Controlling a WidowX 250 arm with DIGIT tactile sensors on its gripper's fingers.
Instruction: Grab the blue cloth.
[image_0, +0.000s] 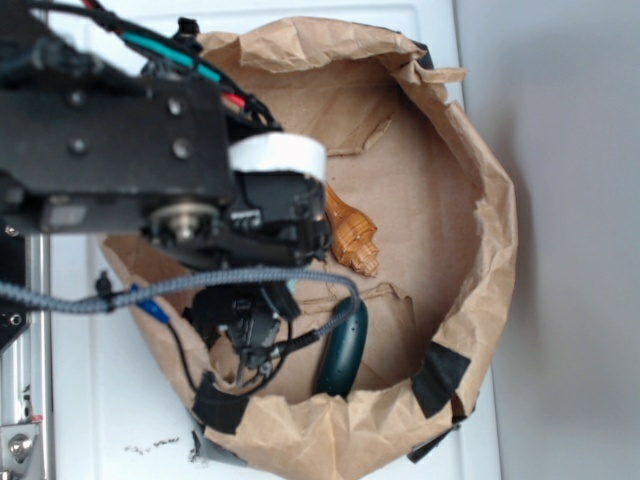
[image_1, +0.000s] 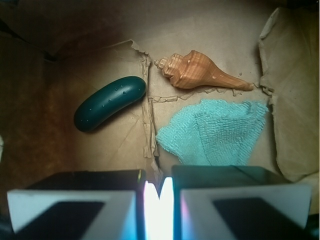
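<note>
The blue cloth (image_1: 215, 132) is a pale teal terry washcloth lying flat on the brown paper floor, just below the seashell. In the wrist view my gripper (image_1: 159, 200) sits at the bottom edge. Its two fingers stand close together with only a thin bright slit between them and nothing held. The cloth lies just ahead of the right finger (image_1: 240, 200) and is apart from it. In the exterior view the gripper (image_0: 248, 335) hangs low inside the bag, and the arm hides the cloth.
An orange-brown seashell (image_1: 200, 72) (image_0: 350, 235) lies beyond the cloth. A smooth dark green oblong object (image_1: 110, 102) (image_0: 342, 350) lies to the left. Everything sits inside a crumpled brown paper bag with raised walls (image_0: 490, 200), patched with black tape (image_0: 438, 378).
</note>
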